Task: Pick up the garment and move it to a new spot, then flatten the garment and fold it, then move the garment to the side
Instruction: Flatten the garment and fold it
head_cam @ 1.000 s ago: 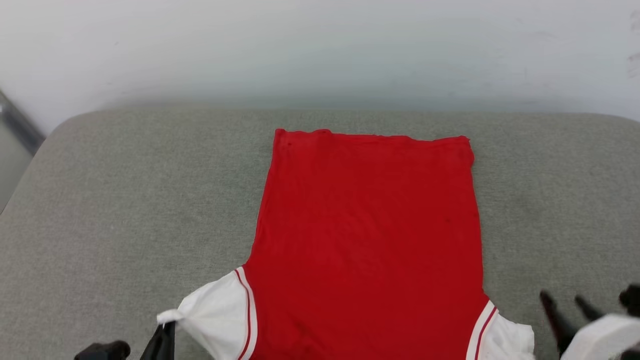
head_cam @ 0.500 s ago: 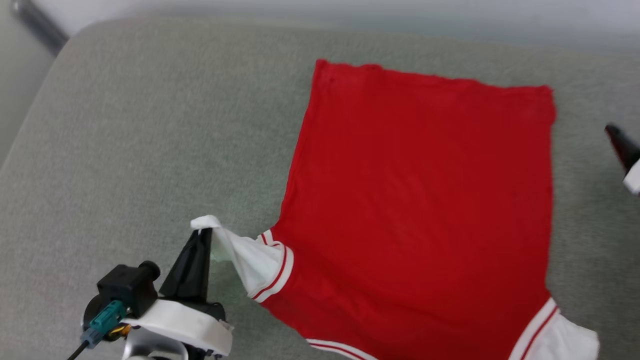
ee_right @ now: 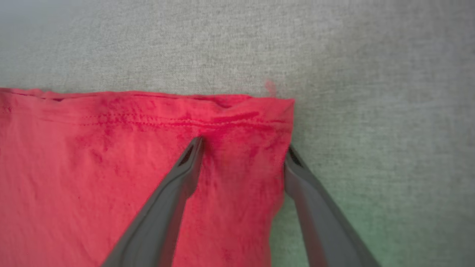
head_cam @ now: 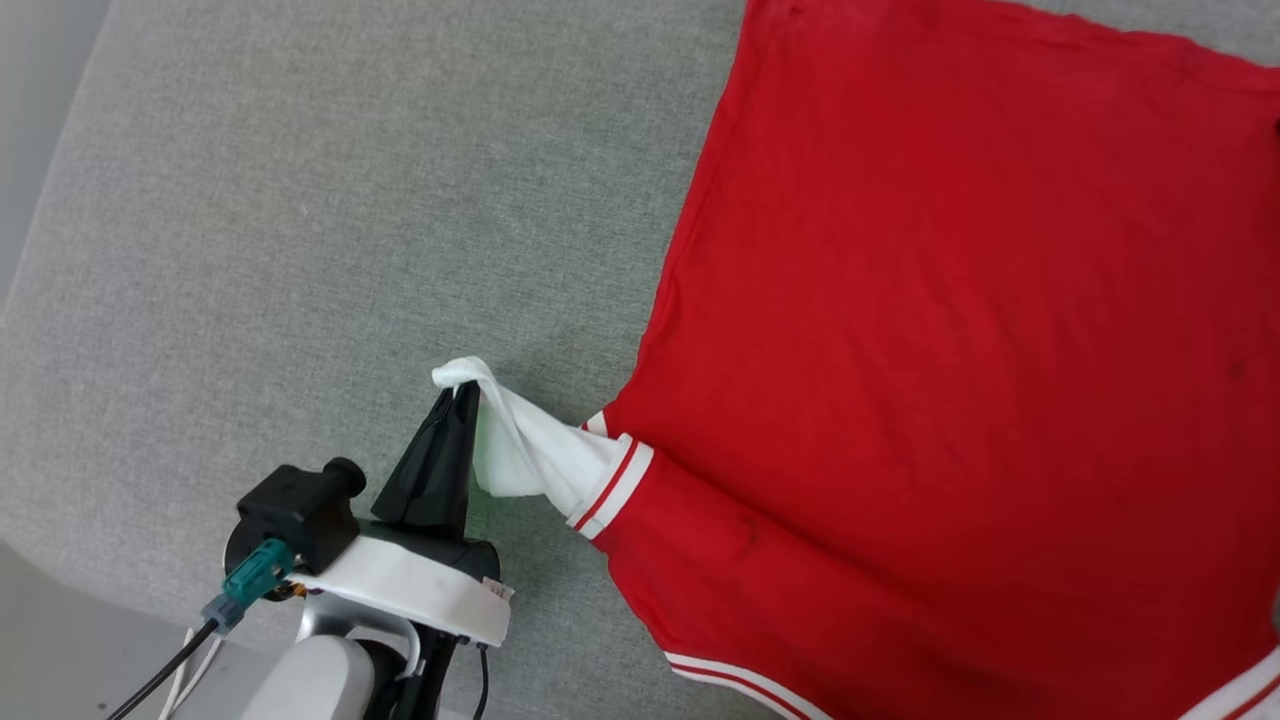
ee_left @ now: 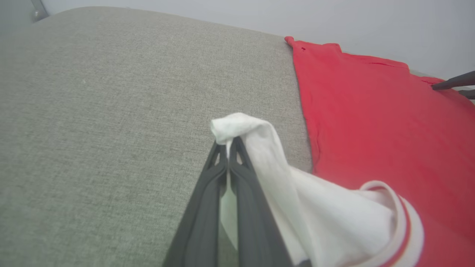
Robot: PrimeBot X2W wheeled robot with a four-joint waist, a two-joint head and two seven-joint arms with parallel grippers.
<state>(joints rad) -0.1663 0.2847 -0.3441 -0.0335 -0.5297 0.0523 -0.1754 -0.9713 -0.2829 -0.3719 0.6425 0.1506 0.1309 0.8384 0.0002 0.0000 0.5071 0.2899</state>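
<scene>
The garment is a red jersey lying flat on the grey cushion, plain side up, with white sleeves and red-white striped trim. My left gripper is shut on the tip of the white sleeve, holding it off the cushion; the left wrist view shows the same pinch on the sleeve. My right gripper stands open over the far hem corner of the garment, one finger over the red cloth and one at its side edge. Its fingertips also show past the garment in the left wrist view.
The grey cushion spreads wide to the left of the garment and rounds off at its near left edge. A pale wall rises behind the cushion. Cables hang from my left wrist.
The head camera has swung down and to the left, so the whole scene shifted. My left gripper has moved the sleeve tip sideways and a little down. My right gripper has moved up to the garment's far hem corner.
</scene>
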